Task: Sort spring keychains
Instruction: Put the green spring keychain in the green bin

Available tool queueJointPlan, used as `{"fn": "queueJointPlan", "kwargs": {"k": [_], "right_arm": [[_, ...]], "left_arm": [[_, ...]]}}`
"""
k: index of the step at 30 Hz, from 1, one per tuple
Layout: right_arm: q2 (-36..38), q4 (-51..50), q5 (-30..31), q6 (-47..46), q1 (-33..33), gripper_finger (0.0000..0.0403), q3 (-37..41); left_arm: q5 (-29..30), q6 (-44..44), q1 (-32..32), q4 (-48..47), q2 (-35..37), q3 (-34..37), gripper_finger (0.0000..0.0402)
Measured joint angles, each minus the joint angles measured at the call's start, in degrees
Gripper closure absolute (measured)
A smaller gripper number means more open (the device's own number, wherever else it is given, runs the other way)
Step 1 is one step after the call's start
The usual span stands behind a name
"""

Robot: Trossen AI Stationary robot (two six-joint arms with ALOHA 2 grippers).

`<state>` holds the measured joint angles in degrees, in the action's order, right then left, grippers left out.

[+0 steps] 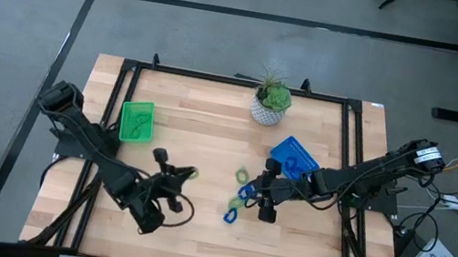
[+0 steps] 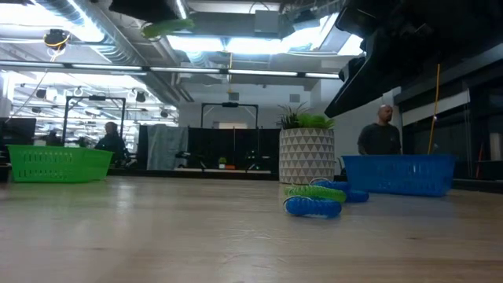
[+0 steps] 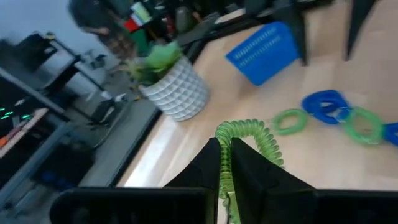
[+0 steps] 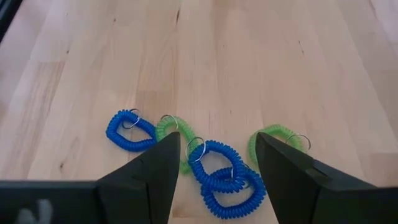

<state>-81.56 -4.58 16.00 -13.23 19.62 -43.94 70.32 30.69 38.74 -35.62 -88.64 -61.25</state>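
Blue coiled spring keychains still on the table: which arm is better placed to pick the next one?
Right. The right gripper hangs open directly over the blue coiled spring keychains, with the blue tray close by. The left gripper is shut on a green coiled spring keychain, so it is occupied.

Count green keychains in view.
At least 4 green keychains: one pinched in the left gripper, two on the table beneath the open right gripper, the rest in the green tray. Others may hide in trays.

Robotics lab, exposed ceiling ducts (image 2: 118,47), equipment racks (image 2: 86,118), concrete floor (image 1: 224,45)
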Motion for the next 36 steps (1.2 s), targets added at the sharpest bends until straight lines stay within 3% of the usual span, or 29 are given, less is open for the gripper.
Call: {"fn": "queueJointPlan", "kwargs": {"k": [17,33,36], "right_arm": [[0.0,0.0,1.0,-0.2,0.0,0.0194,0.0],[0.0,0.0,2.4,-0.2,0.0,0.0194,0.0],[0.0,0.0,2.4,-0.2,0.0,0.0194,0.0]], "left_arm": [[0.6,38.7,-3.8,-33.5,0.1,2.3,0.0382],[4.6,63.4,-6.6,-48.2,0.1,8.8,0.0382],[5.2,64.8,-7.5,-48.6,0.1,10.7,0.0382]]}}
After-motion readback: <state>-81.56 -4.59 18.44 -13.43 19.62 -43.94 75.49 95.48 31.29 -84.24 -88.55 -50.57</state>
